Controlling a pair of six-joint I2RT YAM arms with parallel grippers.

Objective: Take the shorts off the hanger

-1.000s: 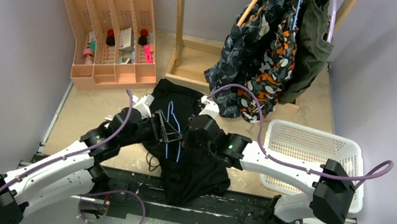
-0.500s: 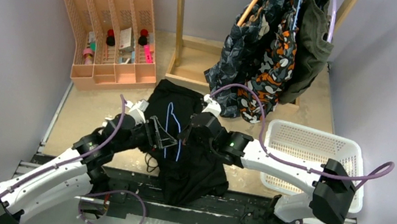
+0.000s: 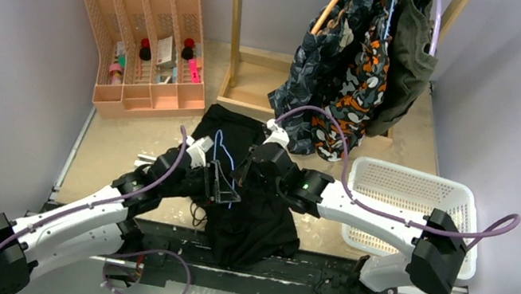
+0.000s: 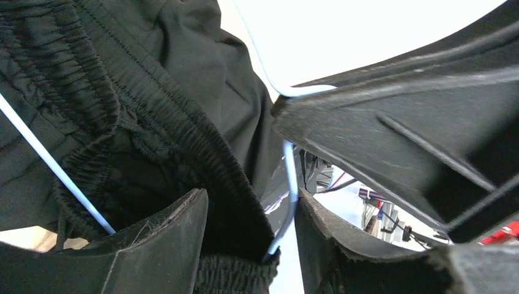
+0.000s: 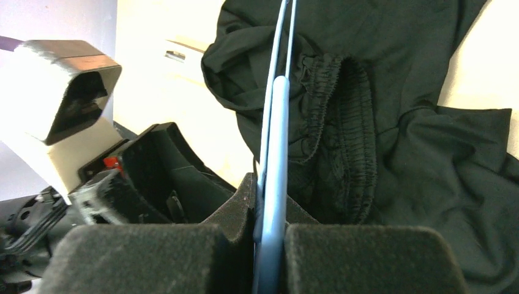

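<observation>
The black shorts [image 3: 259, 228] lie crumpled on the table with a thin blue wire hanger [image 3: 223, 158] still threaded through the waistband. My right gripper [image 3: 252, 168] is shut on the hanger's blue wire [image 5: 275, 141], with the shorts [image 5: 398, 122] just beyond it. My left gripper [image 3: 224, 187] is closing on the bunched elastic waistband [image 4: 153, 92]; the hanger wire [image 4: 289, 184] runs against its right finger [image 4: 343, 245]. The dark patterned shorts [image 3: 312, 67], camouflage shorts [image 3: 363, 76] and olive shorts [image 3: 411, 52] hang on the rack at the back.
A wooden clothes rack [image 3: 233, 29] stands at the back centre. A peach desk organiser [image 3: 147, 38] with small items sits at the back left. A white plastic basket [image 3: 398, 171] stands on the right, beside my right arm.
My left gripper drew back to the lower left half a second ago, then came forward again to the hanger and waistband. The right gripper stayed on the hanger, shifting slightly.
</observation>
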